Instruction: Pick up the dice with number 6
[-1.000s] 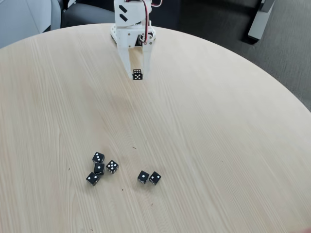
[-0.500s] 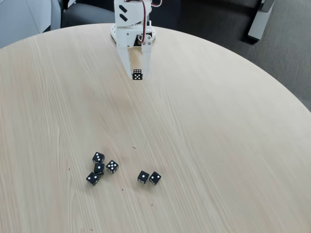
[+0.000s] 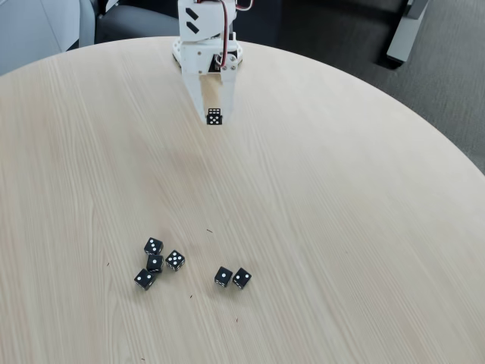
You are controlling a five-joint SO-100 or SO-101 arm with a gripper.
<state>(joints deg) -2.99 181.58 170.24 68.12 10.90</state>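
The white gripper (image 3: 213, 117) hangs at the far side of the round table in the fixed view. Its two fingers are shut on a small black dice (image 3: 214, 116) with white pips, held above the tabletop. The face toward the camera shows several pips in two rows, so this looks like the dice with number 6. The arm's white body (image 3: 204, 30) rises behind it at the table's back edge.
Several other black dice lie near the front of the wooden table (image 3: 341, 212): a cluster at the left (image 3: 155, 262) and a touching pair (image 3: 232, 277) to its right. A dark floor and a chair lie beyond the table's far edge.
The gripper with the dice has stayed at the same height; the loose dice have not moved.
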